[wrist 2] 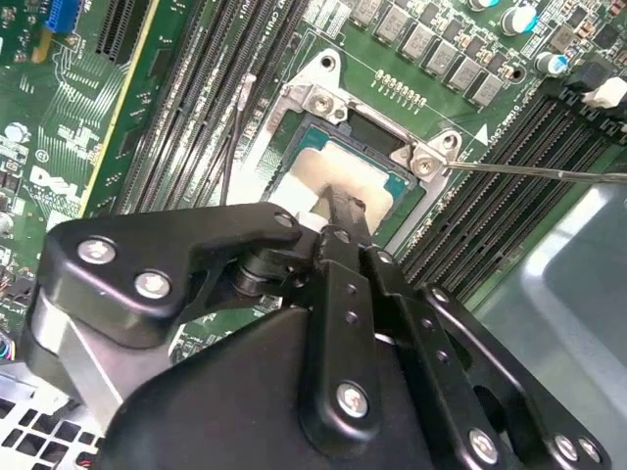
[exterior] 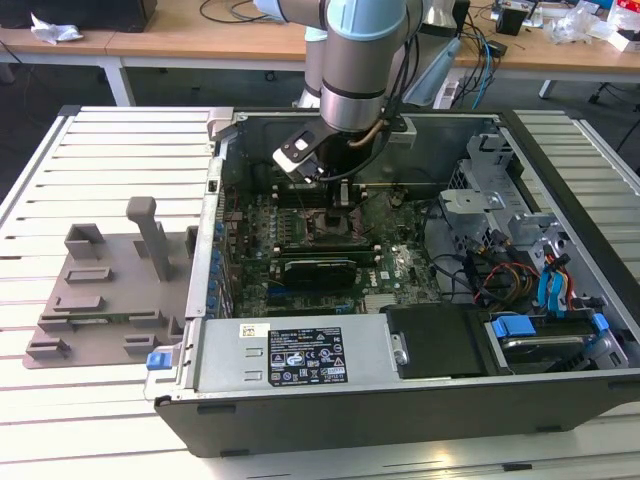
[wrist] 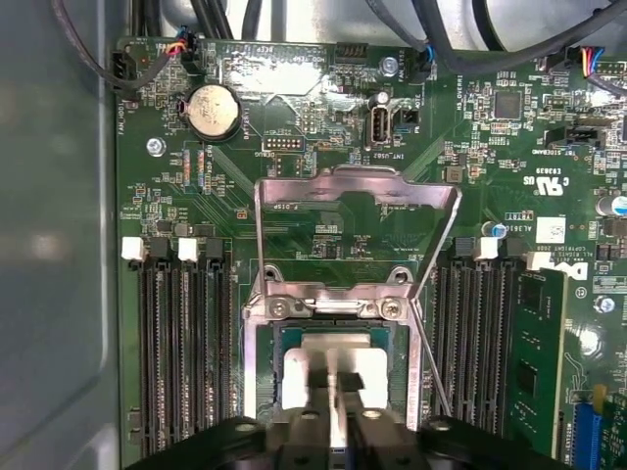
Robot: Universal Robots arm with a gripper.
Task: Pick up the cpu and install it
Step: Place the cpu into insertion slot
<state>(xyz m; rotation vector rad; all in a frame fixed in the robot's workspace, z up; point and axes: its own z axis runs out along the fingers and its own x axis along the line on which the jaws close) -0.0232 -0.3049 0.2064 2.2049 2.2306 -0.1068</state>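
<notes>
The cpu (wrist: pixel 338 342), a flat square chip with a silver-grey top, lies flat in the motherboard socket (wrist: pixel 263 338); in the second wrist view the cpu (wrist 2: pixel 328 168) sits inside the metal socket frame (wrist 2: pixel 315 100). My gripper (wrist: pixel 338 380) hangs straight over it with its two dark fingers close together and only a thin slit between them, tips at or just above the chip's top. Whether they touch it I cannot tell. In the exterior view the gripper (exterior: pixel 338 197) reaches down into the open computer case (exterior: pixel 300 400) over the board's middle.
The socket's load plate (wrist: pixel 358 191) stands flipped open, and its thin wire lever (wrist 2: pixel 534 173) sticks out to one side. Memory slots (wrist: pixel 181 333) flank the socket, one with a green module (wrist: pixel 539 362). A grey plastic tray (exterior: pixel 100 290) lies outside the case at the exterior view's left.
</notes>
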